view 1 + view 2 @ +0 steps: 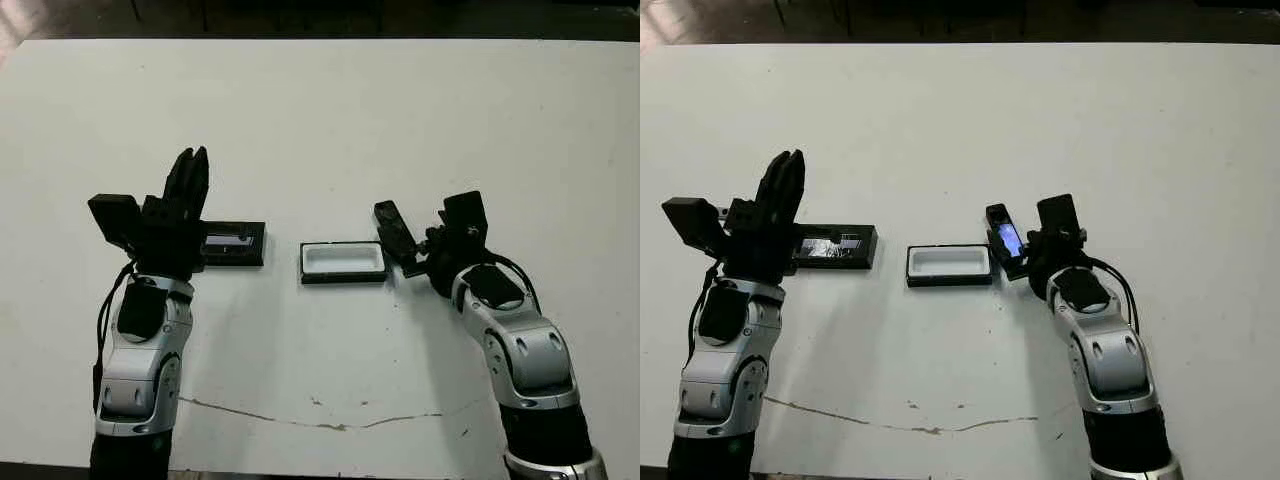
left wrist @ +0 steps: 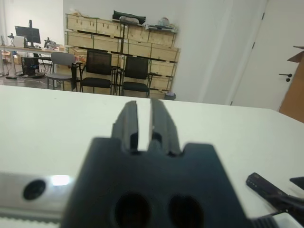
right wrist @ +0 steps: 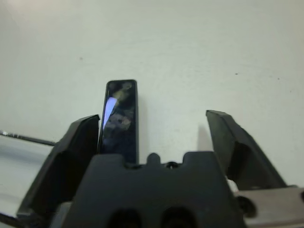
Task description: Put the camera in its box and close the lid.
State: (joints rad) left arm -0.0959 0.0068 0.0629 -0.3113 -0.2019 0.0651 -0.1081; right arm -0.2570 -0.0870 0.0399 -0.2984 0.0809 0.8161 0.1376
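Note:
The box (image 1: 343, 262), a black tray with white lining, lies open-topped at the table's middle. To its left lies the flat lid (image 1: 236, 243), its left end hidden behind my left gripper (image 1: 190, 162), which points away from me with its fingers shut on nothing. The camera (image 1: 394, 231), a slim black bar with a glinting screen, lies flat at a slant just right of the box. In the right wrist view the camera (image 3: 121, 118) lies beside one finger (image 3: 76, 142) of my right gripper (image 3: 152, 116), which is open, with a wide gap to the other finger.
A thin crack line (image 1: 300, 420) runs across the white table near its front edge. The table's far edge (image 1: 320, 40) meets a dark floor. Beyond the table, the left wrist view shows chairs (image 2: 99, 71) and shelves of boxes.

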